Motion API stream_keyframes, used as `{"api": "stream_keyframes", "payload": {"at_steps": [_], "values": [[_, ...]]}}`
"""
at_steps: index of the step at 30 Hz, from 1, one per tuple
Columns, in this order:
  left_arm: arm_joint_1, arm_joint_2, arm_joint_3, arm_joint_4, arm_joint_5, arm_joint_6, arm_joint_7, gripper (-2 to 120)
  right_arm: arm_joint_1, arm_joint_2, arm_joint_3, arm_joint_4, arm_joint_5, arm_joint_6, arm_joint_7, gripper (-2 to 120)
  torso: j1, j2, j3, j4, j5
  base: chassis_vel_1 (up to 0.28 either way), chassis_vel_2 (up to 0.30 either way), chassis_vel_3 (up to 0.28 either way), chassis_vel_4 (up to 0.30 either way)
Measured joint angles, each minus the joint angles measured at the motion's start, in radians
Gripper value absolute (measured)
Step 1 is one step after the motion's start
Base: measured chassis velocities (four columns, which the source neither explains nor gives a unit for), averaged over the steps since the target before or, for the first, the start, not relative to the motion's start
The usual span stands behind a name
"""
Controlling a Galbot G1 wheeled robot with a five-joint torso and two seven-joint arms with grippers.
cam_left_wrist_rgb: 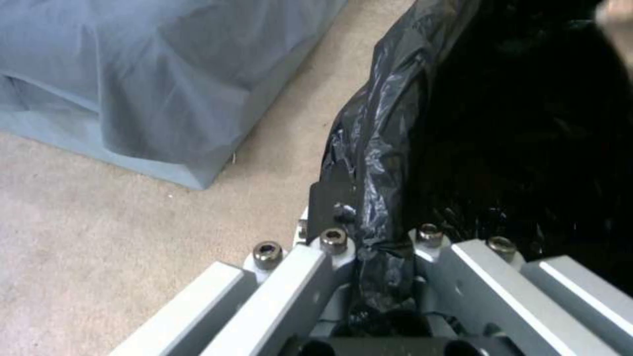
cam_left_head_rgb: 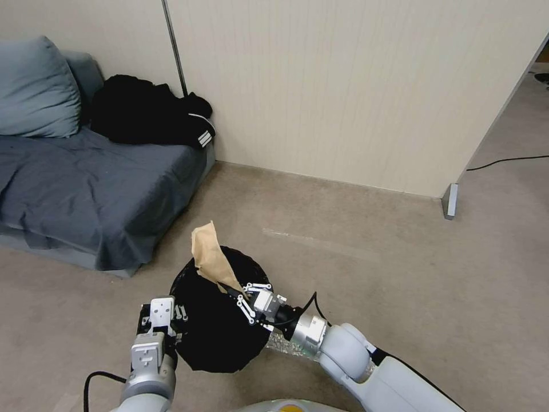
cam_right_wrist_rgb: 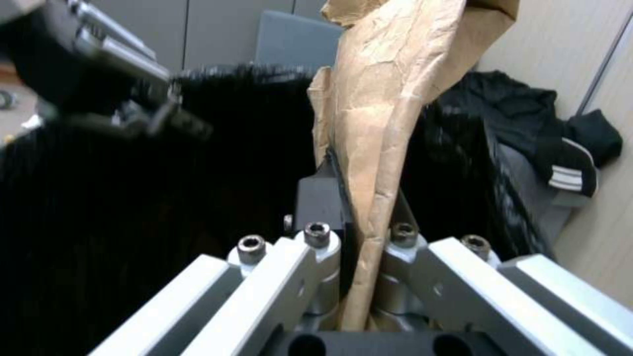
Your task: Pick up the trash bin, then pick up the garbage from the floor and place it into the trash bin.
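Right pincer clamps the paper bag over the trash bin — left pincer clamps its dark-hidden rim.

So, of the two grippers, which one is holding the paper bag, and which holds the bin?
The right gripper pinches the tan paper bag above the trash bin. The left gripper clamps the bin's bag-covered rim on the sofa side.

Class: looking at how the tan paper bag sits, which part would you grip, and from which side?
Grip the paper bag at its crumpled narrow end, coming from the side, as the right gripper does over the trash bin: the creased paper is thinnest there.
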Motion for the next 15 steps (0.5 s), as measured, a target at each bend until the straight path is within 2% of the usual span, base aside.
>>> {"api": "stream_keyframes", "payload": {"at_steps": [6,9,10,14,15], "values": [[-0.001,-0.001,0.001,0.0,0.0,0.0,0.0,1,-0.012,-0.002,0.006,-0.01,-0.012,0.001,-0.007,0,0.0,0.0,0.0,0.0001,0.0,0.0,0.0,0.0,0.0],[-0.004,-0.001,0.001,-0.003,0.0,0.0,0.0,1,-0.018,-0.014,0.006,-0.004,-0.02,0.001,-0.009,14,0.0,0.0,0.0,0.0001,0.0001,0.0,0.0,0.0,0.0],[-0.004,-0.001,0.001,-0.003,0.0,0.0,0.0,1,-0.018,-0.014,0.006,-0.004,-0.02,0.001,-0.009,14,0.0,0.0,0.0,0.0001,0.0001,0.0,0.0,0.0,0.0],[-0.008,-0.003,0.0,-0.003,0.0,0.0,0.0,1,-0.026,-0.04,0.003,0.013,-0.022,-0.001,-0.01,33,0.0,0.0,0.0,0.0001,0.0,0.0,0.0,0.0,0.0],[-0.008,-0.003,0.0,-0.003,0.0,0.0,0.0,1,-0.026,-0.04,0.003,0.013,-0.022,-0.001,-0.01,33,0.0,0.0,0.0,0.0001,0.0,0.0,0.0,0.0,0.0]]}}
